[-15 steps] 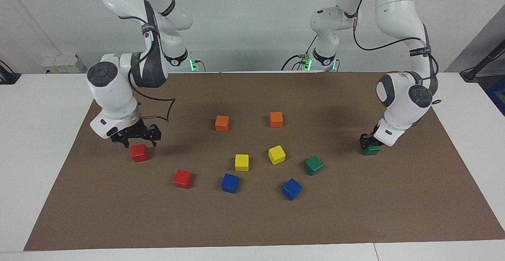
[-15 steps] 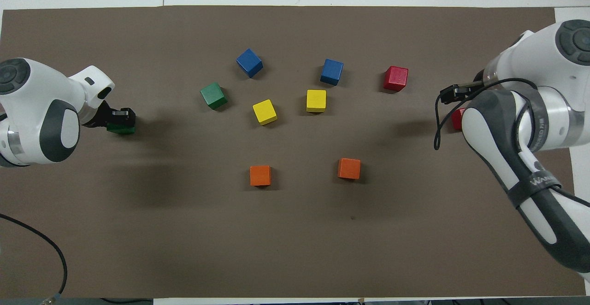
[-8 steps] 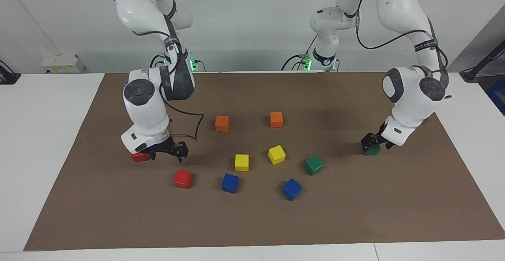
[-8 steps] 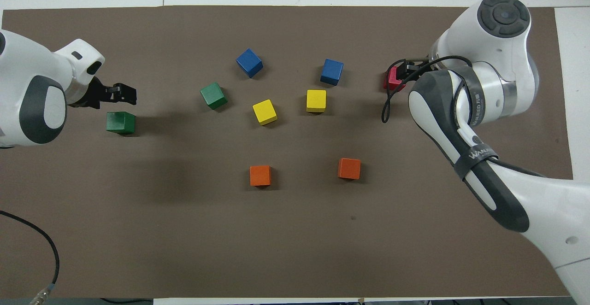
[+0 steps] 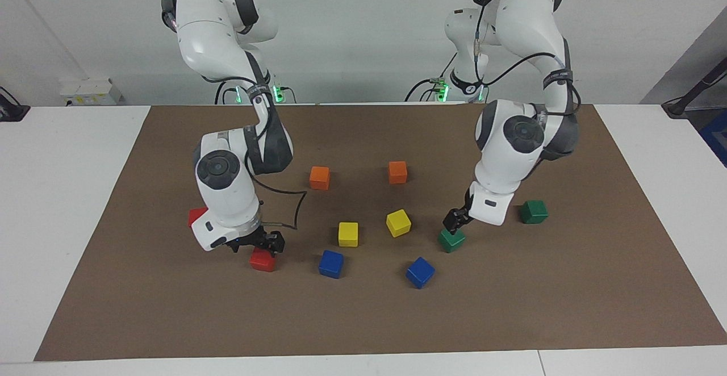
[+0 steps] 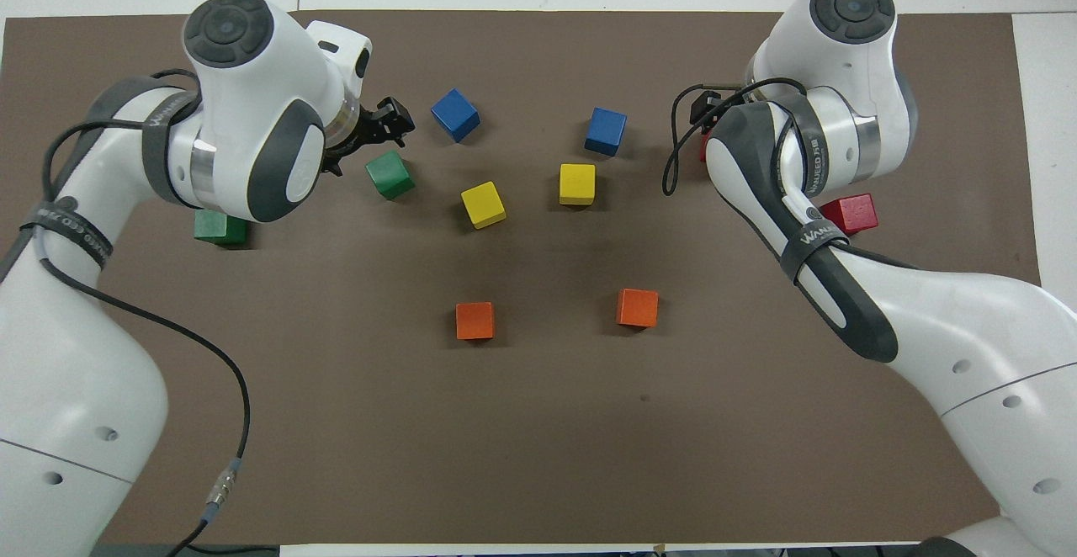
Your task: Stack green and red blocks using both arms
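Left gripper (image 5: pixel 454 224) hangs just above one green block (image 5: pixel 452 239), fingers spread. Right gripper (image 5: pixel 262 242) sits over a red block (image 5: pixel 262 260); I cannot tell its opening.

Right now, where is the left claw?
The left claw is low over a green block, beside the yellow blocks, toward the left arm's end.

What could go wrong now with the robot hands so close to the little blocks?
1. The left gripper hangs just over a green block that sits turned at an angle, so its fingers may catch a corner and push it aside.
2. The right gripper is low over a red block, with a blue block beside it; a nudged red block might slide into it.
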